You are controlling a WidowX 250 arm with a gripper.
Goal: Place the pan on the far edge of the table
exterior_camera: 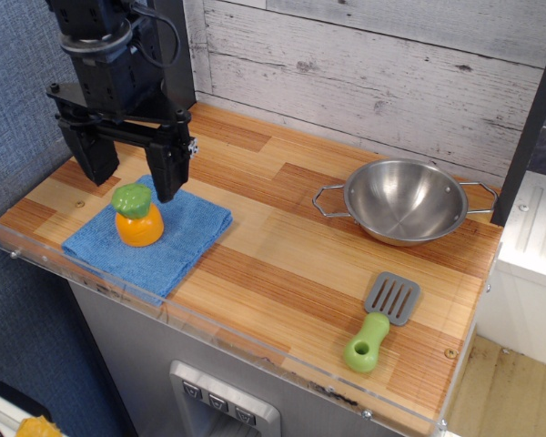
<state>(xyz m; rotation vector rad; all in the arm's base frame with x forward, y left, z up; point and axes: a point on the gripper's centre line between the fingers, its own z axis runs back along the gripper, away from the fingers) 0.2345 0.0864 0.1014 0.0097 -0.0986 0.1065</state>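
The pan (406,200) is a shiny round steel bowl with two thin wire loop handles. It sits on the wooden table (282,246) at the back right, close to the wall. My gripper (134,178) is at the far left, above the blue cloth, well away from the pan. Its two black fingers are spread apart and hold nothing.
A blue cloth (177,237) lies at the left with an orange toy fruit with a green top (137,217) on it, just below my fingers. A grey-and-green spatula (382,319) lies front right. A clear acrylic rim (209,319) lines the front edge. A plank wall stands behind.
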